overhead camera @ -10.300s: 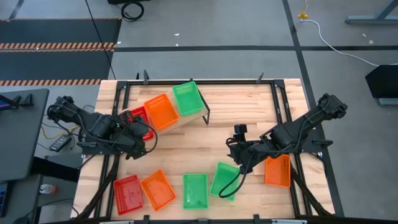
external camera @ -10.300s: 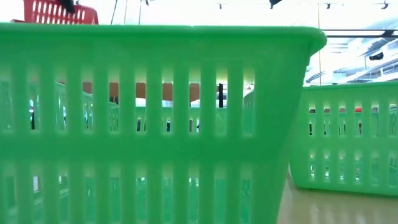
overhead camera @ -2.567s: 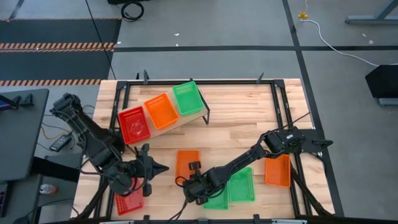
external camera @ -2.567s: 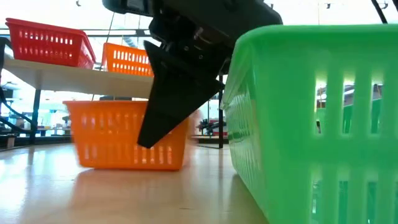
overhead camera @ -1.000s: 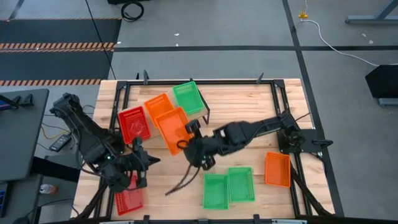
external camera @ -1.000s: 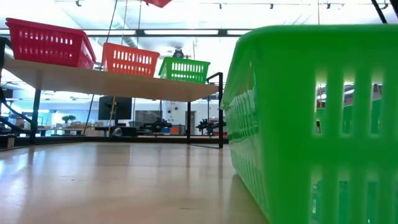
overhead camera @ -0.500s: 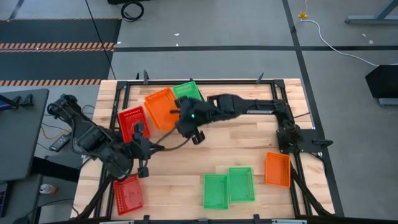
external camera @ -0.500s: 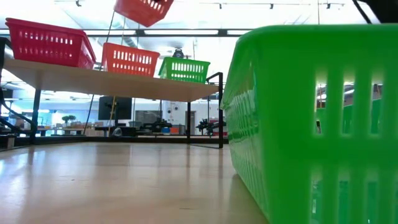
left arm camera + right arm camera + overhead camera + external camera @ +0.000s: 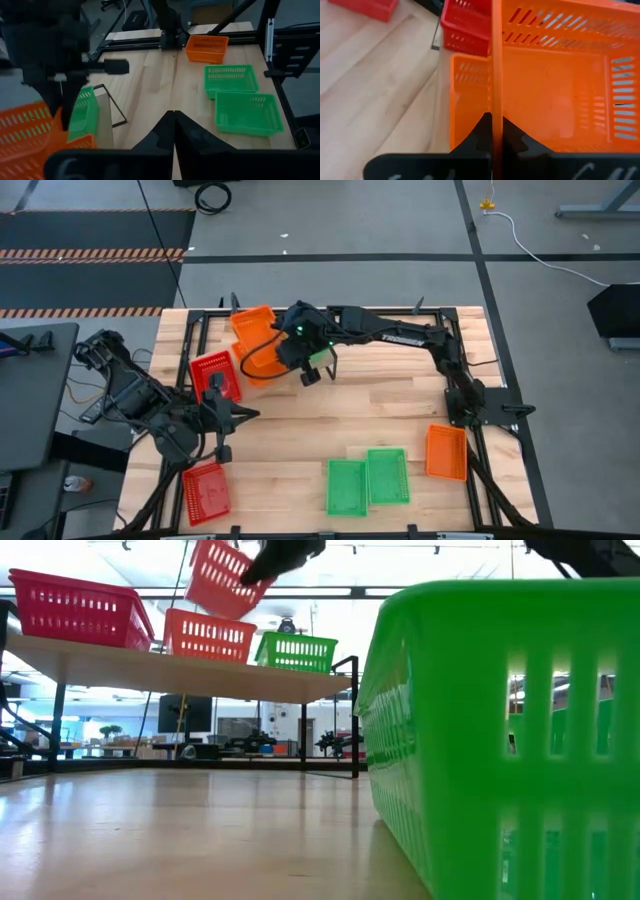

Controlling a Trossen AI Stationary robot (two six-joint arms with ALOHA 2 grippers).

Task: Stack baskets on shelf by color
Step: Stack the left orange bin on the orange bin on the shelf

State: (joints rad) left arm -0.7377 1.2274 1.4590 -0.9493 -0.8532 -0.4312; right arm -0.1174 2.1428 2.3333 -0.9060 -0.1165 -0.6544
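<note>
Swinging over from mid-table within the last few seconds, the right gripper (image 9: 290, 350) now holds an orange basket (image 9: 253, 337) tilted above the shelf (image 9: 170, 670) — its jaws pinched on the thin rim, directly over the orange basket already there (image 9: 470, 100). Only lowering seems left. The left gripper (image 9: 228, 416), fingers together on nothing, waits beside the shelf. Baskets are slotted, glossy plastic; the plank is pale wood.

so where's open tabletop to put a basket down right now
The middle of the tabletop is bare, between the shelf and the two green baskets. The shelf end is crowded: the right gripper holds an orange basket above it, and the left gripper hangs beside the red basket.
</note>
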